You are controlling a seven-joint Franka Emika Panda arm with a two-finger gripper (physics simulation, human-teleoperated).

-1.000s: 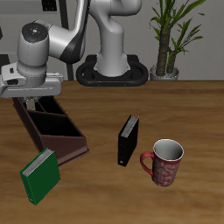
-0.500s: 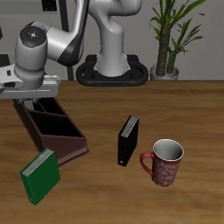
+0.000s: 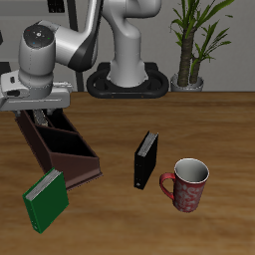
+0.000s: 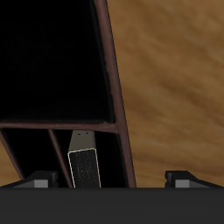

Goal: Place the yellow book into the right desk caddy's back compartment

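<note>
My gripper [image 3: 37,116] hangs straight down over the far end of the right desk caddy [image 3: 62,149], its fingers [image 4: 37,182] spread wide and holding nothing, with the wrist vertical and the arm reaching out from the base behind. Directly beneath me the yellow book [image 4: 83,161] stands upright in a narrow slot of the back compartment [image 4: 52,61], apart from both fingertips, so the placing looks done. The risk I see is a careless lift: if I drift sideways, a finger could catch the caddy's tall wall or divider and tip the book.
</note>
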